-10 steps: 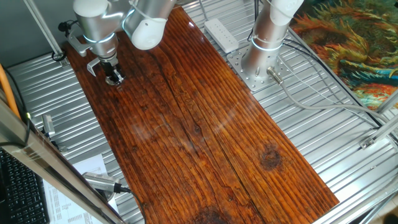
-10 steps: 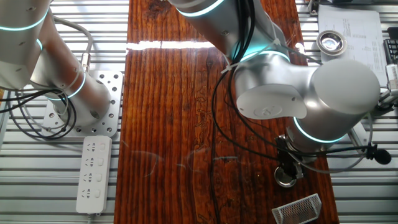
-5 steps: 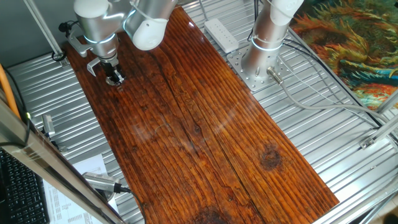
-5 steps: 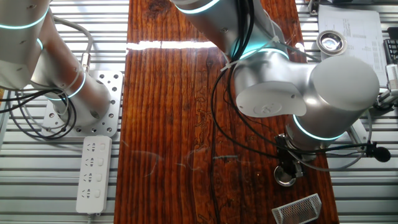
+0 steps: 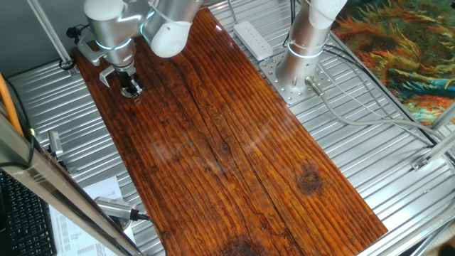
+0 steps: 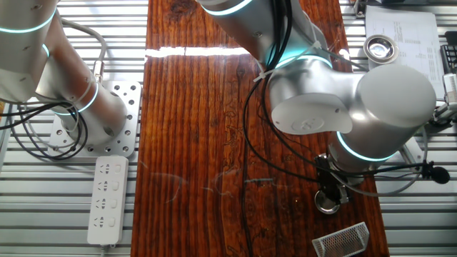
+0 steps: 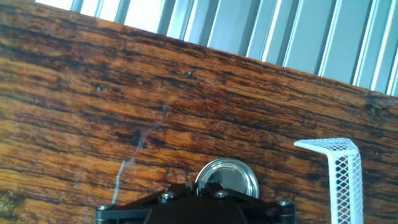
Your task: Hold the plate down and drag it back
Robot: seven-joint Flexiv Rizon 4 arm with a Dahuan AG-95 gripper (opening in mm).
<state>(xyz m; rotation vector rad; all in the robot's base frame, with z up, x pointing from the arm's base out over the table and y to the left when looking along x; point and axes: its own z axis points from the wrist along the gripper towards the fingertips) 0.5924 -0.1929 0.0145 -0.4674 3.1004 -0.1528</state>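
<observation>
Fixed view from one side: the arm reaches to the upper left of the frame, where the gripper (image 5: 130,90) points straight down onto the wooden board (image 5: 234,156); its dark tip meets the wood close to the board's left edge. A second, idle arm base (image 5: 302,53) stands at the upper centre on a perforated mounting plate, with a white power strip (image 5: 254,39) just beside it.

Fixed view from the other side: the large silver wrist joint (image 6: 343,107) fills the right half of the frame. Below it, at the lower right, the gripper (image 6: 330,198) bears on the plate (image 6: 328,208), whose silvery rim shows just under the tip, near the board's right edge. A white mesh bracket (image 6: 341,240) lies near the plate, towards the lower right corner, apart from it. The power strip (image 6: 107,196) lies at the lower left, off the board. A round metal ring (image 6: 380,48) rests on a sheet of paper at the upper right.

Hand view: the plate (image 7: 227,179) sits at the bottom centre of the frame, a shiny round disc flat on the wood, its lower part covered by the dark gripper body (image 7: 199,208). The mesh bracket (image 7: 341,174) stands at the lower right, well clear of the disc. Ribbed metal tabletop (image 7: 298,37) runs along the top edge beyond the board.

Jaw state: the tip rests on top of the plate rather than around it; the jaws are closed
</observation>
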